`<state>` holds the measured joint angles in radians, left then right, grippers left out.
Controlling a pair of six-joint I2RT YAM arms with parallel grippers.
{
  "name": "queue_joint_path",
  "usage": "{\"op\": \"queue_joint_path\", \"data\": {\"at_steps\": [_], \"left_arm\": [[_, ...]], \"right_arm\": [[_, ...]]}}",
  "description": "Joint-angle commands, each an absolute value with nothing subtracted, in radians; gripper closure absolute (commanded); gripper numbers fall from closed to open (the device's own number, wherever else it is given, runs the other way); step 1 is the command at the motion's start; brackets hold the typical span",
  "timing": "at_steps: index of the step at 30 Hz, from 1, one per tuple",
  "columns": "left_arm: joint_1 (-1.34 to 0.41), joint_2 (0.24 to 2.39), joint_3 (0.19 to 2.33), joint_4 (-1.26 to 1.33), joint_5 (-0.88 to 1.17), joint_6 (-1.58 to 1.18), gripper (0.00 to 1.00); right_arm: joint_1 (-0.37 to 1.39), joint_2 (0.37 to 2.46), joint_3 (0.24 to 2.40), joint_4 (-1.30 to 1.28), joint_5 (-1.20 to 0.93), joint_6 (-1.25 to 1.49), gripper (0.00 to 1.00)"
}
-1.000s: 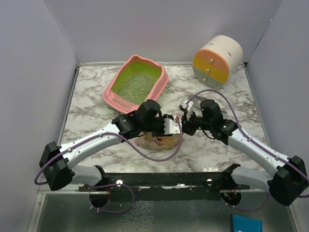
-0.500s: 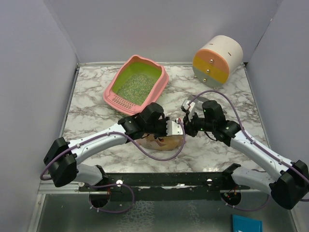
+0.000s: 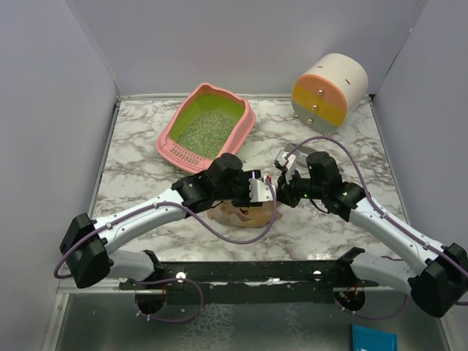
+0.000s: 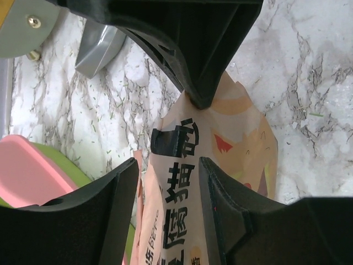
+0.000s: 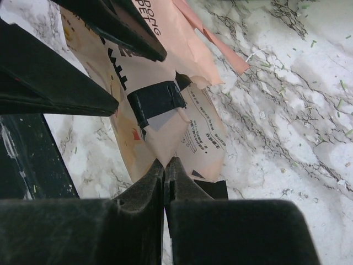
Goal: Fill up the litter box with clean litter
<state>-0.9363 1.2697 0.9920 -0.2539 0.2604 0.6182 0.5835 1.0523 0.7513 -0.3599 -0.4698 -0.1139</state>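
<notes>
My right pincer (image 5: 164, 161) is clenched on the thin top edge of the beige-orange paper pouch (image 5: 187, 138) printed with a cartoon cat. My left pincer (image 4: 168, 161) stands released, its fingers astride the pouch's upper part without pressing it. The pouch sits on the white marble-patterned table (image 3: 131, 175) close to my bases. The large pink plastic litter box (image 3: 170, 139) with the lime-green inside lies close behind it, left of centre. A thin bed of pale green-grey litter granules (image 3: 203, 130) already covers the litter box's floor, so I judge more has to be poured. The step in hand, as I read it, is getting a sound two-handed hold on the pouch. To do it well I should close the left fingers squarely on the stiff folded band with the black tape, not on slack paper. The right pinch should stay firm so the mouth does not sag. Only then should I lift, with the opening upward until it is over the green interior. A one-sided grip could let the pouch twist and scatter granules across the marble.
</notes>
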Motion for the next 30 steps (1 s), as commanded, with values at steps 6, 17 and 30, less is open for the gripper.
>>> {"op": "queue_joint_path", "data": {"at_steps": [6,17,30], "left_arm": [[-0.927,1.354,1.017,-0.264,0.325,0.656,0.74],[-0.92,1.288,0.983,-0.198,0.283,0.562,1.0],[-0.921,1.372,1.156,-0.287,0.15,0.23,0.64]], "right_arm": [[0.584,1.019,0.783,-0.332,-0.51,-0.105,0.99],[0.584,1.072,0.922,-0.432,-0.234,0.108,0.86],[0.531,1.211,1.145,-0.558,0.215,0.361,0.22]]}}
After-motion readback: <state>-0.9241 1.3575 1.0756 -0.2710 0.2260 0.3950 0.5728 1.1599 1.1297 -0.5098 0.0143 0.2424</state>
